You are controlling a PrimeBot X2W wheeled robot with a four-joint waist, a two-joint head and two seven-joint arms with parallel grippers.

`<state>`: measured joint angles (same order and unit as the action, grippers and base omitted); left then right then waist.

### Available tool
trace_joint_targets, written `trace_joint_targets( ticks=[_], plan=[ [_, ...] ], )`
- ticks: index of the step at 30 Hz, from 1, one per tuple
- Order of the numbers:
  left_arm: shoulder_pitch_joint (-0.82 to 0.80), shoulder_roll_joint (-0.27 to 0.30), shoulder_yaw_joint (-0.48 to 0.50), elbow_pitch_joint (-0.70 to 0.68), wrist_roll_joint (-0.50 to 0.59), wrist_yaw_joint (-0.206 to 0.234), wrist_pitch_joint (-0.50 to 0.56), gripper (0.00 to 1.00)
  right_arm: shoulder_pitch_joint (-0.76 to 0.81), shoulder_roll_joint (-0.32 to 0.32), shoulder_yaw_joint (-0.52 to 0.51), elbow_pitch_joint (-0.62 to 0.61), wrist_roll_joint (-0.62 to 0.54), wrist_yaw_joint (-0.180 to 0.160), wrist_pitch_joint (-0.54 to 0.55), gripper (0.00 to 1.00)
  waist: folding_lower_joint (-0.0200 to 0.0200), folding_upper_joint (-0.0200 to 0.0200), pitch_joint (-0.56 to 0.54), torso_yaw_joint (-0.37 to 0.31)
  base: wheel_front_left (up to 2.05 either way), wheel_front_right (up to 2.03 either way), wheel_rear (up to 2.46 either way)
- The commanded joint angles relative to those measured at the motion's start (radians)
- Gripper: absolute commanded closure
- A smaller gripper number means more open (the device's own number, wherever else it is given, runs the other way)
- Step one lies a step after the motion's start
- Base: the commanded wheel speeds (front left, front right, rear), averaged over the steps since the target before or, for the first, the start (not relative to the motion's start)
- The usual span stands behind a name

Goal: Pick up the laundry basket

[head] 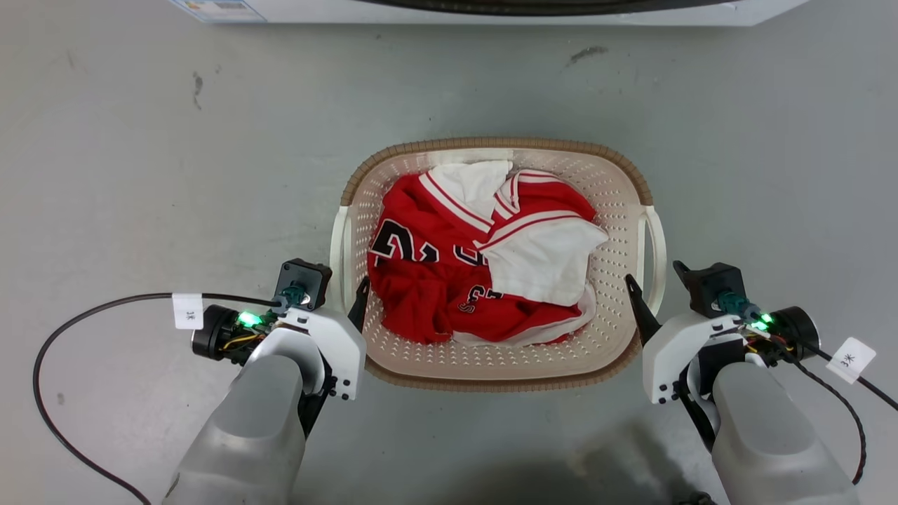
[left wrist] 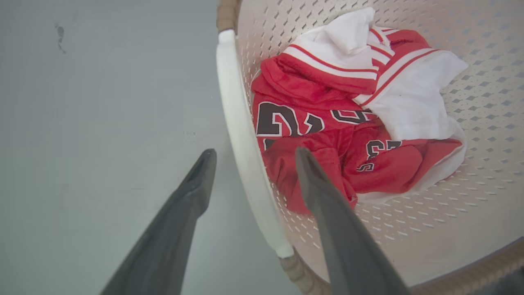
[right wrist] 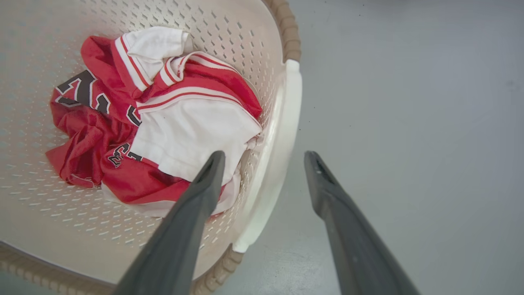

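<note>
The laundry basket (head: 491,145) stands on the grey floor in the middle of the head view, cream and perforated, with a brown woven-look rim. A crumpled red and white jersey (head: 484,259) lies inside it. My left gripper (head: 344,291) is open at the basket's left white handle (head: 339,245). In the left wrist view the left gripper (left wrist: 254,155) has one finger outside and one inside the handle (left wrist: 239,123). My right gripper (head: 653,273) is open at the right handle (head: 657,245). The right wrist view shows the right gripper (right wrist: 265,157) straddling that handle (right wrist: 282,135) the same way.
The white base of a washer (head: 491,10) runs along the top edge of the head view, beyond the basket. Bare grey floor (head: 140,175) surrounds the basket. A black cable (head: 91,308) trails from the left wrist, another (head: 842,400) from the right.
</note>
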<state>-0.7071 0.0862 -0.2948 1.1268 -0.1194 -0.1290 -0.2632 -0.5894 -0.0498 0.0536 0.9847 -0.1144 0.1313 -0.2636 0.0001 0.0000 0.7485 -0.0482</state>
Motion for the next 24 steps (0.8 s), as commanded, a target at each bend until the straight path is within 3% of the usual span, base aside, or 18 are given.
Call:
trace_joint_targets(
  ticks=[1,15,16,17,18,24],
  plan=[
    [-0.023,-0.001,-0.007,0.011,-0.005,-0.001,-0.002,0.0,-0.023,-0.001,0.003,0.007,0.006,-0.001,-0.002,0.0,-0.0001,0.0,0.025,0.001,0.0,0.0,0.0],
    [-0.081,-0.01,-0.059,0.073,-0.029,-0.001,-0.002,0.0,-0.071,-0.001,0.017,0.069,0.037,-0.001,-0.002,0.02,-0.0001,0.0,0.087,0.007,0.0,0.0,0.0],
    [-0.083,-0.012,-0.069,0.077,-0.028,-0.001,-0.002,0.0,-0.076,-0.001,0.018,0.065,0.041,-0.001,-0.002,0.62,-0.0001,0.0,0.089,0.006,0.0,0.0,0.0],
    [-0.086,-0.012,-0.074,0.082,-0.028,-0.001,-0.003,0.73,-0.075,-0.001,0.019,0.068,0.045,-0.001,-0.002,1.0,-0.0001,0.0,0.09,0.007,0.0,0.0,0.0],
    [-0.089,-0.012,-0.079,0.086,-0.03,-0.001,-0.002,1.0,-0.073,-0.001,0.025,0.08,0.054,-0.001,-0.002,1.0,-0.0001,0.0,0.091,0.008,0.0,0.0,0.0],
    [-0.101,-0.015,-0.112,0.105,-0.043,-0.002,-0.002,1.0,-0.087,-0.002,0.041,0.095,0.068,-0.001,-0.001,1.0,-0.0001,0.0,0.087,0.009,0.0,0.0,0.0]
  ],
)
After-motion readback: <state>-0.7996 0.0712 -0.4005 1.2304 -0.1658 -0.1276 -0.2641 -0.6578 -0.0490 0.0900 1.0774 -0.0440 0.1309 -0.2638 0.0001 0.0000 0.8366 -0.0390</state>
